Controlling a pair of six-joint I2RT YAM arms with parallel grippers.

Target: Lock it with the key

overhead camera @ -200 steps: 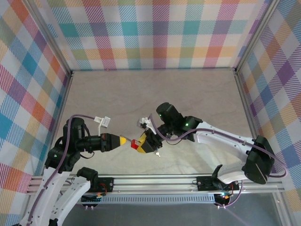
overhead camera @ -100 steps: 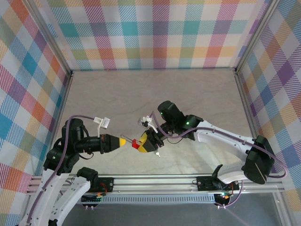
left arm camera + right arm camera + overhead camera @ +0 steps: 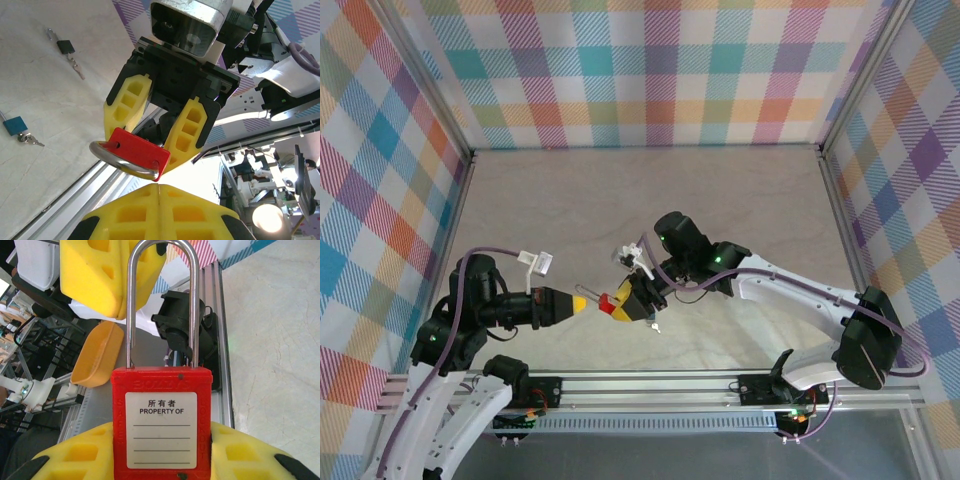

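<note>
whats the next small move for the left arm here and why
Probably open the shut left gripper so its fingers can close on the shackle. The right gripper clamps the lock with the shackle pointing at the left tips, which sit close to it, empty. Whether the shackle is fully seated I cannot tell.

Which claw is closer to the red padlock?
Right. The right claw grips the red padlock by its body. The left claw, shut, sits just off the shackle.
</note>
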